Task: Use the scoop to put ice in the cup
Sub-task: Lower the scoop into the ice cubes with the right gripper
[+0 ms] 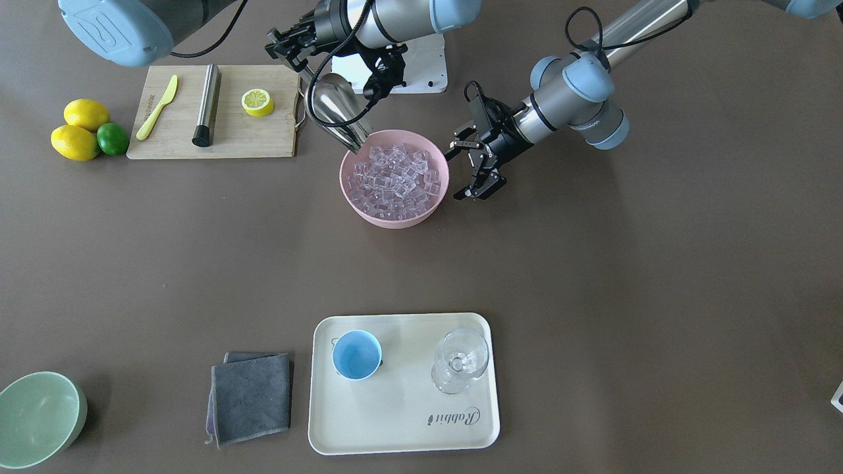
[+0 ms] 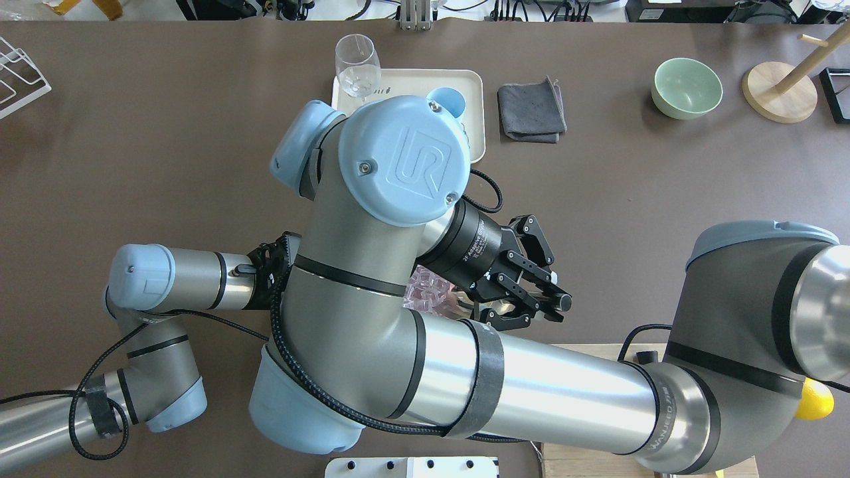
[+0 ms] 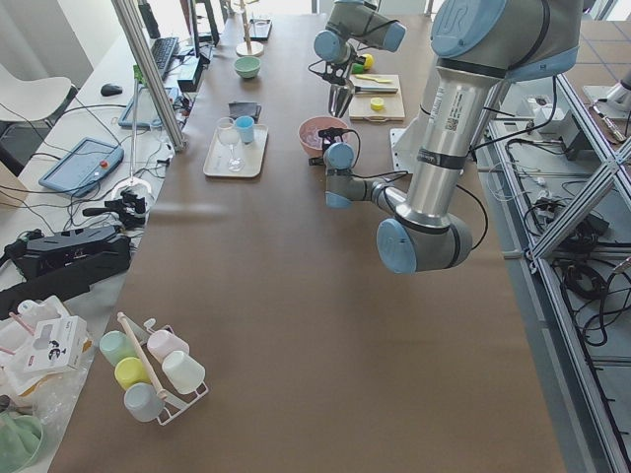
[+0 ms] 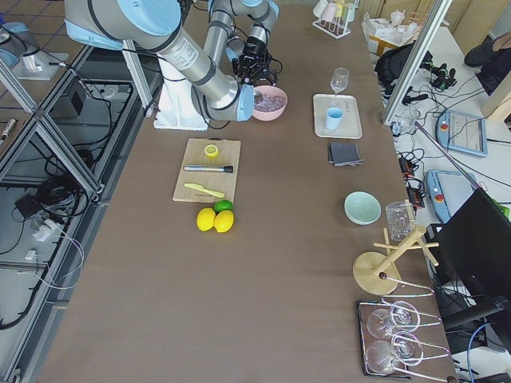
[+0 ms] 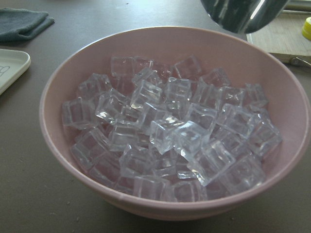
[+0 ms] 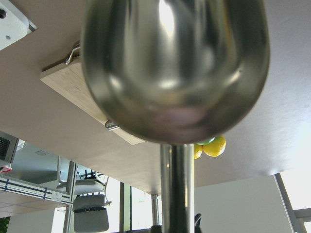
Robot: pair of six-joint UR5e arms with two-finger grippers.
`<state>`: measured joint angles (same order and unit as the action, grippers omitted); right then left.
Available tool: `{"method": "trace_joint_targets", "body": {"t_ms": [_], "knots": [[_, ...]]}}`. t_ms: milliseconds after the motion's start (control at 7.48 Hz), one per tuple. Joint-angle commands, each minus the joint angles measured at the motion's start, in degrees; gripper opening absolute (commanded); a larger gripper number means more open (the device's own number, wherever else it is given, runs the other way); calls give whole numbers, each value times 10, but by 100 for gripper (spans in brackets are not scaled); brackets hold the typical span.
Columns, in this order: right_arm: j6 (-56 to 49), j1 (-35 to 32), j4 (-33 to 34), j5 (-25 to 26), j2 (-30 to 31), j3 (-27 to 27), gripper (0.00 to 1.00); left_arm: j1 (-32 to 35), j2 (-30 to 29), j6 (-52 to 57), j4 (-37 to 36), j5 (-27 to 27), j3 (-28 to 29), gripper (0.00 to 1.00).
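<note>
Right hand (image 1: 294, 54): clenched on the thin handle of the scoop (image 1: 332, 108). The trough tilts downward, with its front lip at the robot-side rim of the pink bowl (image 1: 395, 220); I cannot tell whether it touches.

Ice (image 1: 395, 178): all cubes are heaped in the pink bowl, filling it close to the rim.

Left hand (image 1: 471, 172): released, fingers spread, grasping nothing, just beside the bowl's rim on the robot's left.

Cup (image 1: 356, 354): upright on the cream tray (image 1: 402, 421), at the worktop (image 1: 593, 296) edge farthest from the robot and well apart from the bowl. 1 stemmed glass (image 1: 461, 361) stands on the same tray beside it.

A grey cloth (image 1: 251, 398) lies just off the tray's cup end.
</note>
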<state>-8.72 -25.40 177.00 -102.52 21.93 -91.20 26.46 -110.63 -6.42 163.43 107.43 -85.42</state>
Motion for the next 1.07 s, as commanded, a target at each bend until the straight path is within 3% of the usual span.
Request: {"method": "trace_joint_targets", "body": {"t_ms": [0,935], "knots": [[-2,0,-5,7,-17,45,0,-1,0,0,1,1,0,98],[6,10,-48,10,-22,105,0,-11,4,0,12,0,3,98]]}}
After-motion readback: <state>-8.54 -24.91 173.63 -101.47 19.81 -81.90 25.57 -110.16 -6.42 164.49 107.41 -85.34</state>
